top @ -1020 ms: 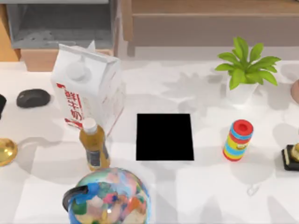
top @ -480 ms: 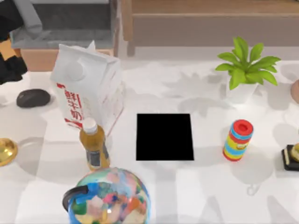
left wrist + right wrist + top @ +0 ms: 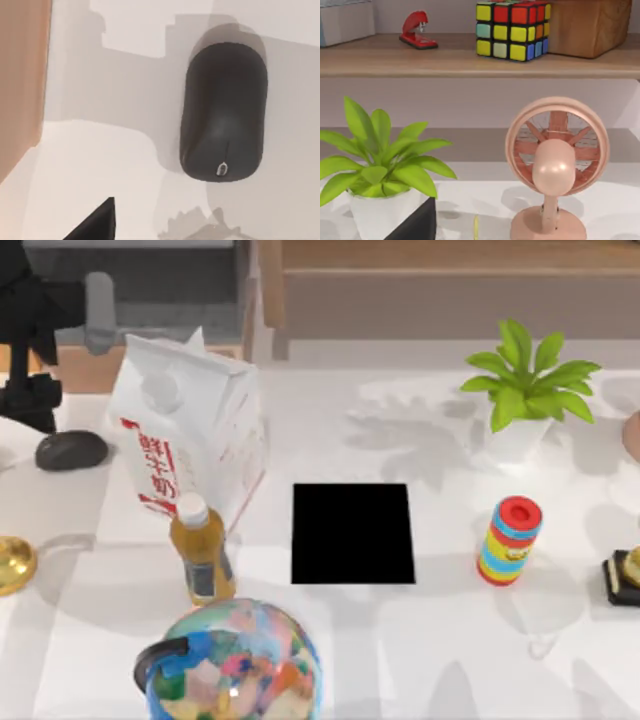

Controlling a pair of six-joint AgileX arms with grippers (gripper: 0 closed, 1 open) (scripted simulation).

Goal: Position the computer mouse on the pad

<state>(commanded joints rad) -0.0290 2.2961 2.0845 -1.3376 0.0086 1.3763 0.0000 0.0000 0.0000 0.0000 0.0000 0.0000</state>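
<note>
The computer mouse (image 3: pixel 71 450), a small dark oval, lies on the white table at the far left, left of the milk carton. The left wrist view looks down on the mouse (image 3: pixel 224 112) from close above. My left gripper (image 3: pixel 30 408) hangs just behind the mouse and slightly to its left, open and holding nothing. One dark fingertip (image 3: pixel 95 225) shows off to the side, apart from the mouse. The pad (image 3: pixel 353 533), a flat black rectangle, lies bare at the table's middle. My right arm is parked off the right side, and its fingertip (image 3: pixel 417 222) shows with nothing held.
A milk carton (image 3: pixel 190 430) and a juice bottle (image 3: pixel 202 550) stand between the mouse and the pad, and a globe stands at the front edge. A potted plant (image 3: pixel 525 390) and a striped can (image 3: pixel 510 540) stand to the right. A gold object (image 3: pixel 12 565) sits at the left edge, a pink fan (image 3: pixel 555 170) far right.
My left arm has come in from the left edge and swung over the back left corner. Its gripper now hangs close behind the mouse. The mouse and pad have not moved.
</note>
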